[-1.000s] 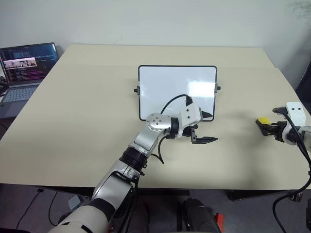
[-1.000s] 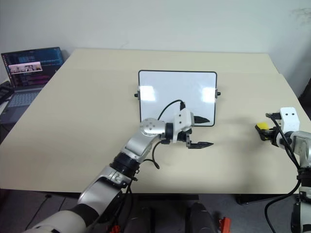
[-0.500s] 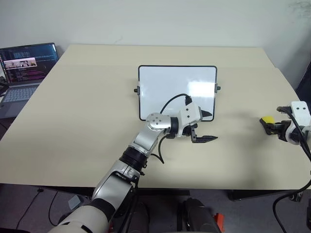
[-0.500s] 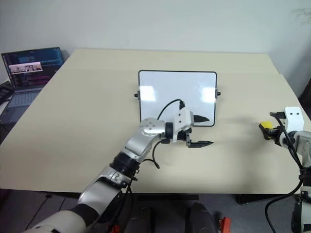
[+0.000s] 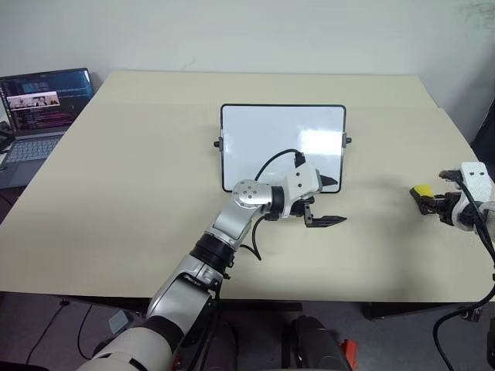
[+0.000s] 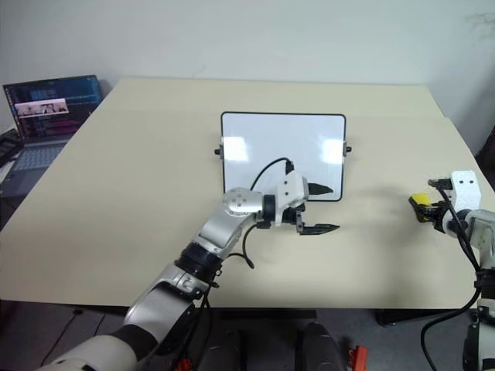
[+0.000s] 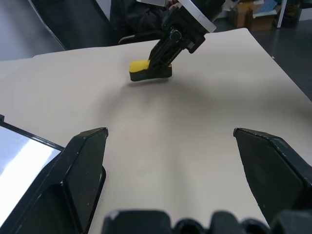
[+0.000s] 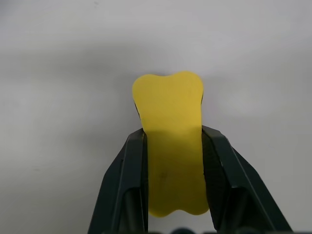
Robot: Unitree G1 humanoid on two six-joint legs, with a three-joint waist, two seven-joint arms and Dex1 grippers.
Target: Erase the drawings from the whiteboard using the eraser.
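The right gripper (image 8: 173, 141) pinches the eraser (image 8: 170, 161), while the left gripper (image 7: 170, 146), wide open and empty, apparently overhangs the whiteboard (image 5: 282, 143) edge.

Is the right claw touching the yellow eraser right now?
Touching. In the right wrist view, both black fingers of the right claw press the sides of the eraser.

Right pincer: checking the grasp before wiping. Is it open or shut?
Shut on the eraser: the right pincer has both black fingers pressed against the yellow block's sides.
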